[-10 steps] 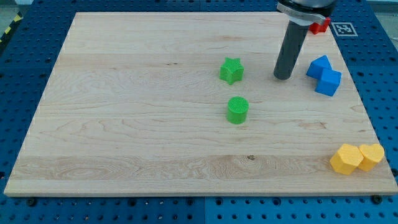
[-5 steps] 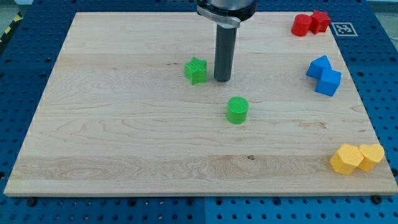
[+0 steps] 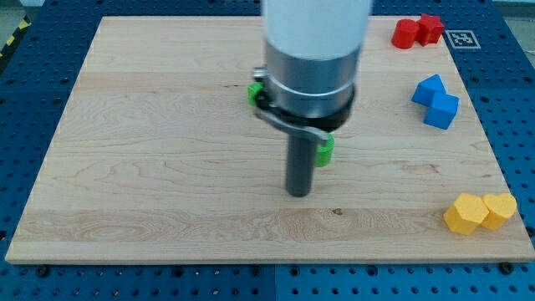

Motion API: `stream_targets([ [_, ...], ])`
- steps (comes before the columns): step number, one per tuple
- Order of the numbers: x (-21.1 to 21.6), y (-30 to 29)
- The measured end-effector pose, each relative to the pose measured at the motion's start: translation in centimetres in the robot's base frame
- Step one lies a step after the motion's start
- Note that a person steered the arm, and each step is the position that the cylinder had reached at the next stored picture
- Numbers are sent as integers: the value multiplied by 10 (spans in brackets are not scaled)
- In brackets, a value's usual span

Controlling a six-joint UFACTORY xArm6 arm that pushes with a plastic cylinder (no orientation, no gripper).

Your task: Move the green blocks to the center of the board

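Near the board [image 3: 125, 192] centre, my tip [image 3: 298, 192] sits below two green blocks [image 3: 325, 149] (mostly hidden); no gripper.

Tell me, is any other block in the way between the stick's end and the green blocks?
No. My tip sits toward the view's bottom of the green cylinder, with only bare board between them. The other green block peeks out by the arm, mostly hidden. Red, blue and yellow blocks sit far off at the view's right.
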State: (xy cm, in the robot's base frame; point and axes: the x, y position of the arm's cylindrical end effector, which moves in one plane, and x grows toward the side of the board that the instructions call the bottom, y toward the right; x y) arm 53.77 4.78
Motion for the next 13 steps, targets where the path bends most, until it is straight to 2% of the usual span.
stream_targets([
  [1, -51, 13],
  [2, -72, 12],
  [3, -51, 13],
  [4, -57, 47],
  [6, -111, 46],
  [8, -59, 38],
  [10, -128, 11],
  [11, -125, 12],
  [12, -123, 44],
  [13, -147, 71],
])
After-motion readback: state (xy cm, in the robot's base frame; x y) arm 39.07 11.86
